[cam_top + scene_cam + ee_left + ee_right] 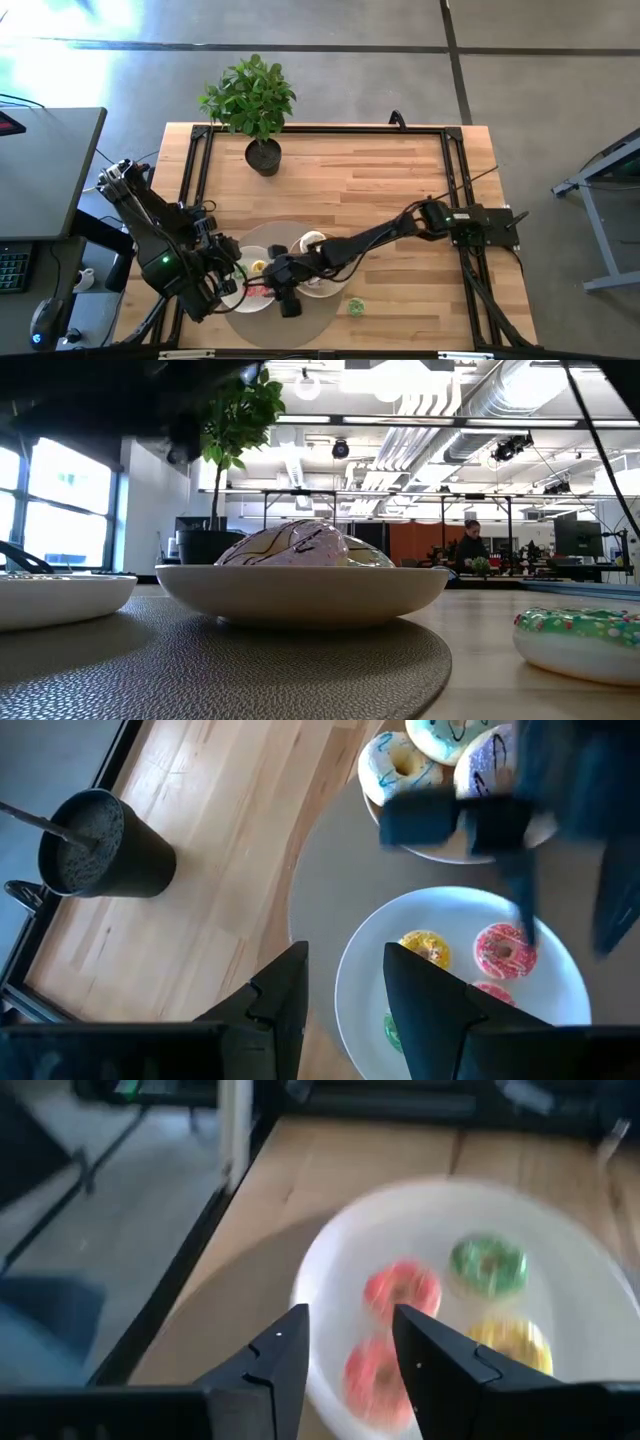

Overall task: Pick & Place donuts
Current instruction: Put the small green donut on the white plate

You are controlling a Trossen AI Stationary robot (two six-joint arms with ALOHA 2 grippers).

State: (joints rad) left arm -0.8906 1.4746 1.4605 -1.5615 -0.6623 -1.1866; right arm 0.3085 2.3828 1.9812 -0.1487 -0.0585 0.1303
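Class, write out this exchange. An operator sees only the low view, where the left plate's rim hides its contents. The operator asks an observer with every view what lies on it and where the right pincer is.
Operator: What is on the left plate?
Observer: Four tiny rings: a yellow donut, a green donut and two pink donuts.
Operator: Where is the right pincer?
Observer: It hovers over that plate, open and empty.
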